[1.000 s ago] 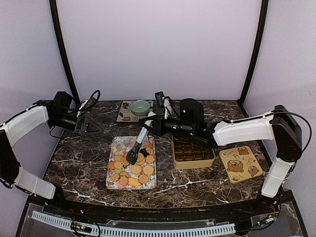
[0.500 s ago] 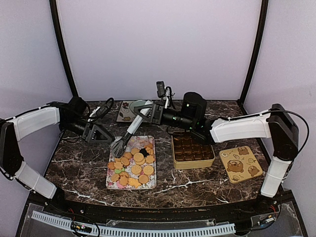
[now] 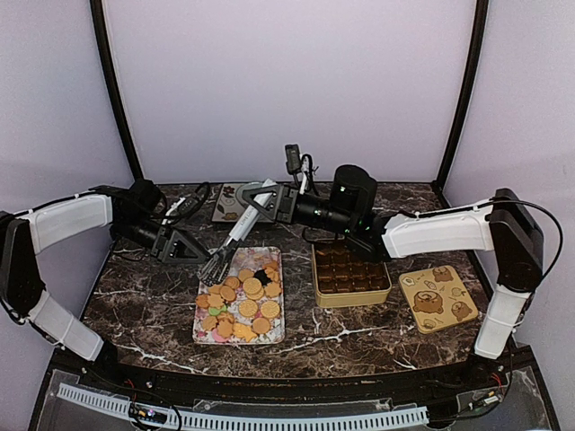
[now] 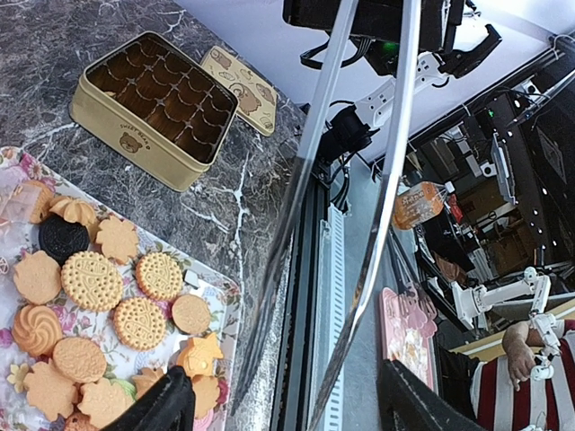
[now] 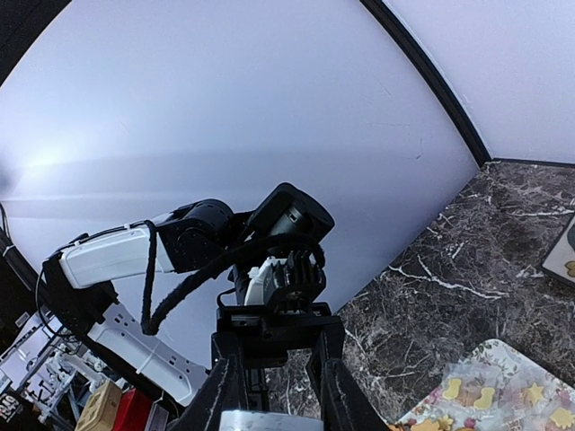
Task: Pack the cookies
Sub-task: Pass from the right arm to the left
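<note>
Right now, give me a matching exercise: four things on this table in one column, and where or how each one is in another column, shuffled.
1. tin
2. lid
3. cookies
4. tongs

A. in the right gripper
B. on the floral tray
C. open, compartments empty
D. lying flat, right of the tin

Pairs: 1C, 2D, 3B, 4A.

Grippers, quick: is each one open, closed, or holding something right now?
Left gripper: open, its fingers spread either side of the tongs.
Right gripper: closed on the handle end of the tongs.
</note>
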`<state>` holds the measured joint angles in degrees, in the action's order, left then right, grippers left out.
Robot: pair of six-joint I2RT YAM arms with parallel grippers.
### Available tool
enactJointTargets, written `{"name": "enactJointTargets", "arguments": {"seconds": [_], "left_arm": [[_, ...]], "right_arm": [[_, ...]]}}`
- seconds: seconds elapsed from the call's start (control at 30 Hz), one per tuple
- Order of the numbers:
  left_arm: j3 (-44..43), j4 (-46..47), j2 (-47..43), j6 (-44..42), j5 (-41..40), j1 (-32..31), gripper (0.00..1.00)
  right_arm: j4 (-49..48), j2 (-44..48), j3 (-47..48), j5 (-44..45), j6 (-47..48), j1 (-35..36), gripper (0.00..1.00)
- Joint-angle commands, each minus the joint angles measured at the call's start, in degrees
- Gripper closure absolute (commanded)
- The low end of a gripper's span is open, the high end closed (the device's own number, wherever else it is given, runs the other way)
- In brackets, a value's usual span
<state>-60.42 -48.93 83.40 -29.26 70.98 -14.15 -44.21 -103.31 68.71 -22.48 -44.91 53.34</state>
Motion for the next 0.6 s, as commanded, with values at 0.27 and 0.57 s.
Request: {"name": "enactJointTargets", "arguments": {"seconds": [0.27,0.57], "left_arm": [[0.0,-4.3,0.9,-3.7,1.4,-1.4,0.54],[0.1,-8.0,1.2,-6.5,2.0,-1.9,0.73]], "right_arm": [[-3.9,-0.2,2.8,0.5,0.6,0.0,0.70],[-0.7,-0.6,5.4,1.5,3.7,1.0,0.70]]}}
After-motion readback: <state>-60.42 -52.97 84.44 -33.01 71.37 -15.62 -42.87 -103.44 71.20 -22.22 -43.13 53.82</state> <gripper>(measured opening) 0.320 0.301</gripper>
